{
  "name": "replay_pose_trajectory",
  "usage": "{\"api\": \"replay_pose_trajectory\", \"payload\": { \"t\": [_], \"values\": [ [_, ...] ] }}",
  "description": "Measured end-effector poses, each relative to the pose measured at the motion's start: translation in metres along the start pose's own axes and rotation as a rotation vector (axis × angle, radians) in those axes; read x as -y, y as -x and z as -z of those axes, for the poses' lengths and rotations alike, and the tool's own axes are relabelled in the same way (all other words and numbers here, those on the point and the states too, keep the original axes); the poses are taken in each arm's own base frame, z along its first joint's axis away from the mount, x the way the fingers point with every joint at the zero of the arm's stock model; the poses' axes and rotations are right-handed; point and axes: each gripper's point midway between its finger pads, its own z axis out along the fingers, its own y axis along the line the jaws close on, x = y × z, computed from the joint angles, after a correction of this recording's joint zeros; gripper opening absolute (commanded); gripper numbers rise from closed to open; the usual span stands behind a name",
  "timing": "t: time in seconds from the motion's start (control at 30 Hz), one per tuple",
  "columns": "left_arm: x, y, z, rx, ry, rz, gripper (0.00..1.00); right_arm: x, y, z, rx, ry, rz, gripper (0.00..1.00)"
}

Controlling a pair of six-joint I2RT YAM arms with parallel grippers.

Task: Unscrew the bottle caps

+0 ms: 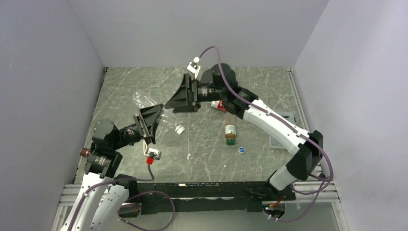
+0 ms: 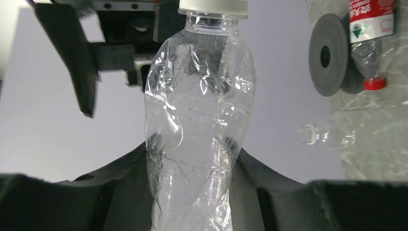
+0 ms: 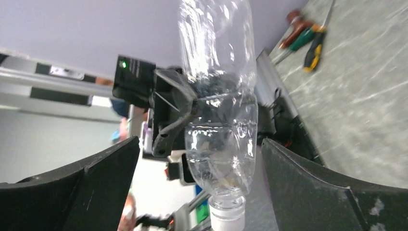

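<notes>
My left gripper (image 1: 155, 118) (image 2: 192, 156) is shut on a crumpled clear bottle (image 2: 197, 115) and holds it above the table, its white cap (image 2: 212, 6) pointing to the front right, past my right gripper (image 1: 177, 100). In the right wrist view that bottle (image 3: 222, 139) runs between my right gripper's (image 3: 201, 142) wide-open jaws, which do not touch it, and its cap (image 3: 226, 216) sits off to their front side. A second clear bottle (image 1: 172, 124) (image 2: 329, 137) lies on the table. The red-label bottle (image 1: 220, 106) (image 2: 370, 19) lies under the right arm. The amber bottle (image 1: 230, 130) has a green cap.
A loose blue cap (image 1: 242, 149) lies near the amber bottle. The held bottle's base end points to the back left. A grey flat device (image 1: 281, 132) sits at the right edge. Hand tools (image 3: 308, 36) lie on the table.
</notes>
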Motion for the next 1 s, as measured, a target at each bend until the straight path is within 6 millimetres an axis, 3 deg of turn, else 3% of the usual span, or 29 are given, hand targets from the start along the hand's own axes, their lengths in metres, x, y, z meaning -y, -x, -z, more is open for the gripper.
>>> {"api": "replay_pose_trajectory", "payload": {
  "t": [0.1,0.23,0.37,0.43,0.5,0.6,0.77,0.9,1.0],
  "values": [
    [0.004,-0.005,0.003,-0.037,-0.001,0.109,0.53,-0.011,0.027,0.014,0.085,-0.065,0.101,1.0],
    [0.009,-0.02,0.008,-0.138,-0.001,0.444,0.49,-0.03,0.052,0.043,0.244,-0.16,0.273,1.0],
    [-0.02,-0.049,0.01,-0.274,0.062,0.837,0.47,-0.062,0.055,0.075,0.387,-0.191,0.424,1.0],
    [-0.032,-0.059,0.008,-0.317,0.105,1.006,0.47,-0.081,0.054,0.081,0.449,-0.192,0.5,1.0],
    [-0.031,-0.059,0.005,-0.326,0.126,1.149,0.48,-0.094,0.051,0.076,0.48,-0.197,0.561,1.0],
    [-0.012,-0.05,0.003,-0.338,0.116,1.333,0.48,-0.103,0.051,0.054,0.508,-0.22,0.642,0.99],
    [-0.001,-0.041,0.003,-0.347,0.119,1.493,0.47,-0.081,0.06,0.024,0.534,-0.322,0.708,0.93],
    [0.0,-0.038,0.002,-0.349,0.129,1.553,0.47,-0.063,0.074,0.017,0.577,-0.411,0.728,0.87],
    [0.0,-0.037,0.002,-0.347,0.134,1.58,0.47,-0.061,0.083,0.02,0.622,-0.445,0.737,0.79]
  ]
}}
